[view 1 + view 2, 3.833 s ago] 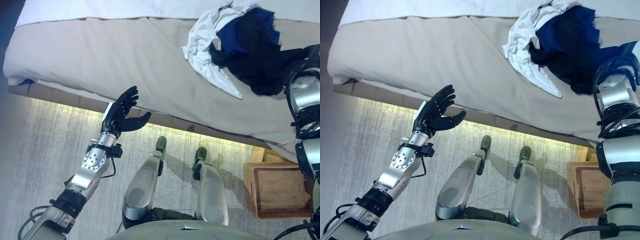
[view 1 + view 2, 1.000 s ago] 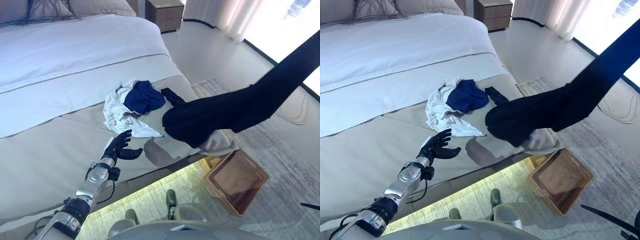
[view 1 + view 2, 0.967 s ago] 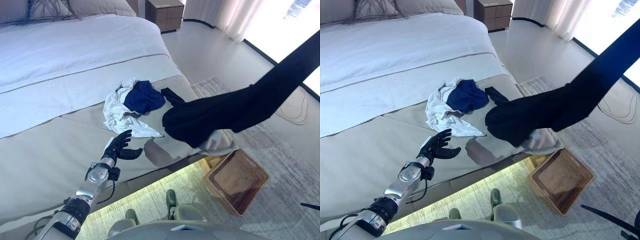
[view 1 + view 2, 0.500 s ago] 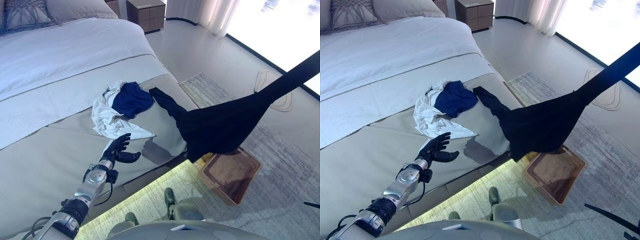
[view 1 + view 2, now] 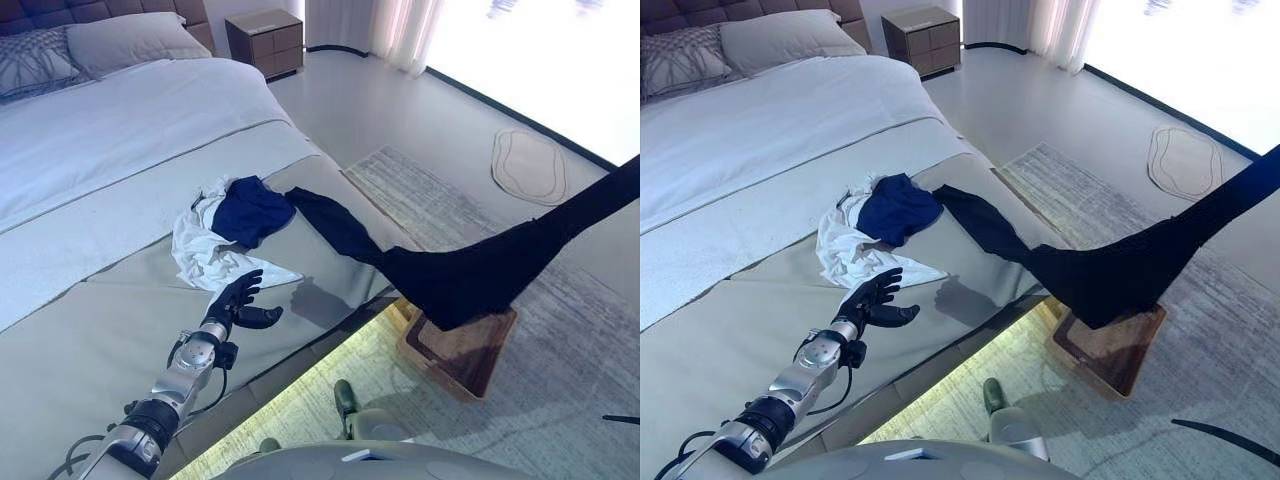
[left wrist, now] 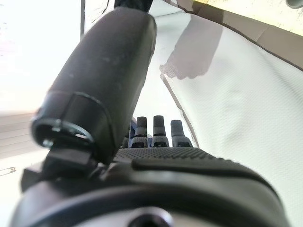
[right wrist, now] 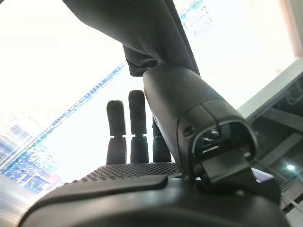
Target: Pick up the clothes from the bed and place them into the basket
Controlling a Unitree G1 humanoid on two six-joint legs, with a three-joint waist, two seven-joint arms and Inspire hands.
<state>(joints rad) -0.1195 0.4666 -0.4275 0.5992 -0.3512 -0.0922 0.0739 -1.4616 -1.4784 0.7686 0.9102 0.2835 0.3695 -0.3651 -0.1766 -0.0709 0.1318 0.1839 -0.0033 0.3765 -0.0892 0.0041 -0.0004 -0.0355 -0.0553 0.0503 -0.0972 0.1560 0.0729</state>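
Observation:
A long black garment (image 5: 470, 275) stretches from the bed's corner out over the floor to the right edge of the eye views. Its tail (image 5: 330, 225) still lies on the beige bedspread (image 5: 90, 330). In the right wrist view my right hand (image 7: 123, 172) pinches the black cloth (image 7: 137, 33) between thumb and fingers. The wicker basket (image 5: 478, 355) stands on the rug below the hanging garment. A white shirt (image 5: 195, 250) and a blue garment (image 5: 250, 210) lie crumpled on the bed. My left hand (image 5: 237, 300) hovers open just in front of the white shirt.
Pillows (image 5: 130, 40) and a white sheet (image 5: 110, 130) cover the far part of the bed. A nightstand (image 5: 265, 40) stands beyond it. A grey rug (image 5: 560, 400) runs along the bedside, and a small oval mat (image 5: 530, 165) lies further out.
The camera has shifted. The black garment has swung further right and higher, now hanging over the basket with less of it on the bed. My left hand has moved too.

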